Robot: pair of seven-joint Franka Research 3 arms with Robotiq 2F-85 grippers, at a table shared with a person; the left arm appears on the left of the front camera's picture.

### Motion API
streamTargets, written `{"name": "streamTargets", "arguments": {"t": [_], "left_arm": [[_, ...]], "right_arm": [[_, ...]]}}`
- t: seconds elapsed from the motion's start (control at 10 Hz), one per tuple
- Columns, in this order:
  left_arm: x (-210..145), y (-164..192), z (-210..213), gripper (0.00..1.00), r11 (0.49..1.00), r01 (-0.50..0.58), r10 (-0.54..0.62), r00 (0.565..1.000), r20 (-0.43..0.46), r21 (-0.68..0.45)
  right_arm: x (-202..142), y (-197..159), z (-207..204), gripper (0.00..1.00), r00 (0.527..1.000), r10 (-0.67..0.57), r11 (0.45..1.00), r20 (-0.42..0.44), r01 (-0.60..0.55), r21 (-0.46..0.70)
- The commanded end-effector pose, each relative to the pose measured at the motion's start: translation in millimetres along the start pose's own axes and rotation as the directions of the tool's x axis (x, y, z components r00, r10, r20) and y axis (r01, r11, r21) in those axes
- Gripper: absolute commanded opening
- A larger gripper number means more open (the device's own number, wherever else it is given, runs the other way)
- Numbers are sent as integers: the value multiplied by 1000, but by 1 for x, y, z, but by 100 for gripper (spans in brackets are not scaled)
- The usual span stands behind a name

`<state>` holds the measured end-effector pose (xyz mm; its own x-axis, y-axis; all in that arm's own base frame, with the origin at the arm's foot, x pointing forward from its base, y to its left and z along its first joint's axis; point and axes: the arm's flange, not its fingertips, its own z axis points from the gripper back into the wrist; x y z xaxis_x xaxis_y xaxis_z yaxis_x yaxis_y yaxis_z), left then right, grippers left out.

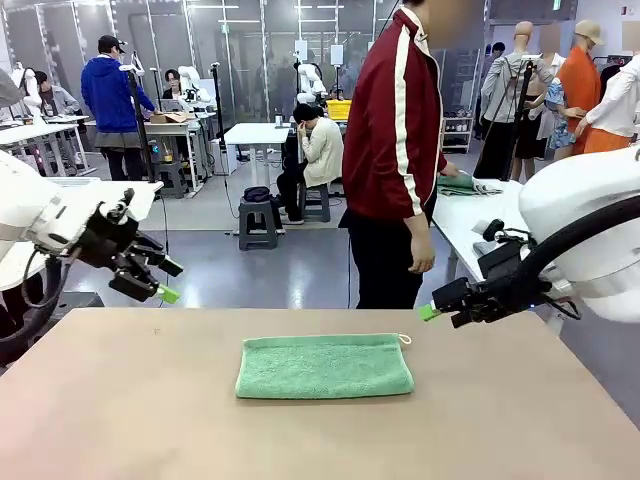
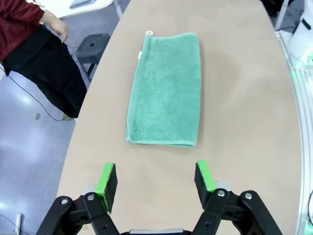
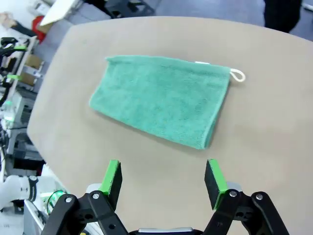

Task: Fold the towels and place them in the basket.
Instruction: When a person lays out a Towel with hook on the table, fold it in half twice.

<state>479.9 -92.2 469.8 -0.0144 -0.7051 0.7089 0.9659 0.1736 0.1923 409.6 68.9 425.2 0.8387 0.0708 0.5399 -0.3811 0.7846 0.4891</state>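
Note:
A mint green towel [image 1: 324, 367] lies folded into a long rectangle in the middle of the table, its white corner loop [image 1: 404, 339] at the far right corner. It also appears in the left wrist view [image 2: 165, 96] and the right wrist view [image 3: 161, 98]. My left gripper [image 1: 160, 282] hovers open above the table's far left edge, well clear of the towel. My right gripper [image 1: 430, 311] hangs open off the far right edge. In both wrist views the gripper [image 2: 155, 178] [image 3: 165, 177] holds nothing. The basket is out of view.
A person in a red jacket [image 1: 395, 130] stands at the far side of the table, turned toward a white side table [image 1: 470, 215]. Bare tan tabletop [image 1: 120, 410] surrounds the towel on all sides.

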Motion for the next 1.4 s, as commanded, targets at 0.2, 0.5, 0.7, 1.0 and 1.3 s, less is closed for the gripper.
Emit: {"name": "streamTargets", "arguments": {"t": [0.2, 0.5, 0.7, 1.0, 1.3], "left_arm": [[-40, 2, 16, 81, 995, 37, -25, 990, 135, -90], [-51, 7, 16, 81, 993, 3, 15, 989, 149, -121], [-52, -1, 18, 81, 994, 2, 10, 993, 115, -110], [-52, -1, 18, 81, 994, 2, 10, 993, 115, -110], [-52, -1, 18, 81, 994, 2, 10, 993, 115, -110]], "right_arm": [[-1, 3, -2, 85, 1000, -17, 999, 1, 17, -46], [-1, 3, -2, 85, 1000, -17, 999, 1, 17, -46], [-1, 3, -2, 85, 1000, -17, 999, 1, 17, -46], [23, 2, -30, 85, 989, -91, 995, -118, 87, -38], [46, -11, -82, 85, 961, -225, 972, -163, 211, -101]]}}
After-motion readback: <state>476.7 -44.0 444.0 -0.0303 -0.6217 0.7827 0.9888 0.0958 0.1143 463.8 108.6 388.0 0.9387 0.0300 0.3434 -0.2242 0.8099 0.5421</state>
